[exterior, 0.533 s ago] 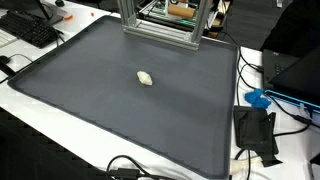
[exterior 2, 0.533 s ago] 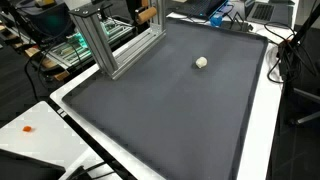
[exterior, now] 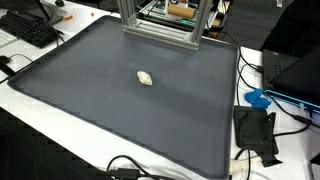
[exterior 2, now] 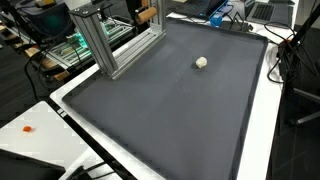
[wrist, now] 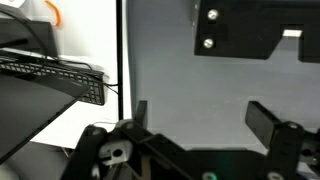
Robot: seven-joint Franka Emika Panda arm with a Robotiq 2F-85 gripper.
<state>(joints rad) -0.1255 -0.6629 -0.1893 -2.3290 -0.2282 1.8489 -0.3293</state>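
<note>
A small pale, crumpled object (exterior: 145, 78) lies alone near the middle of a large dark grey mat (exterior: 90, 110); it also shows in an exterior view (exterior 2: 201, 62). The arm does not show in either exterior view. In the wrist view my gripper (wrist: 205, 118) is open and empty, its two black fingers spread wide over a plain grey surface. The pale object is out of the wrist view.
An aluminium frame (exterior: 160, 28) stands at the mat's far edge, also seen in an exterior view (exterior 2: 110, 40). A black keyboard (exterior: 30, 30) lies beside the mat and shows in the wrist view (wrist: 55, 75). Cables and a black box (exterior: 255, 130) sit off one side.
</note>
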